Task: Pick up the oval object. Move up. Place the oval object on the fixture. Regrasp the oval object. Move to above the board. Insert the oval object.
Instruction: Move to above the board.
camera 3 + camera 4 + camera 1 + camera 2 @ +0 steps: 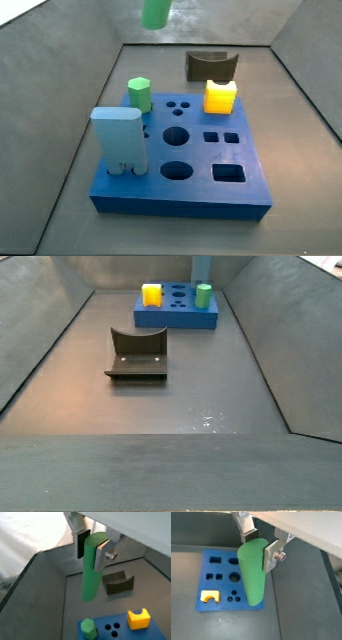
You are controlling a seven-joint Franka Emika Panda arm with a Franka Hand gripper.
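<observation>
My gripper (91, 549) is shut on the top end of the oval object (91, 577), a long smooth light-green peg that hangs down from the fingers. In a wrist view the peg (254, 577) hangs high above the right edge of the blue board (224, 552). In a side view only the peg's lower end (156, 12) shows, above the far side of the board (201, 165); the gripper is out of that view. The dark brown fixture (211, 66) stands empty behind the board and also shows in the wrist view (118, 582) and the side view (138, 354).
On the board stand a yellow notched block (221, 97), a short green hexagonal peg (139, 93) and a pale blue upright block (118, 140). Round and square holes in the board are open. Grey sloping walls enclose the floor (174, 406).
</observation>
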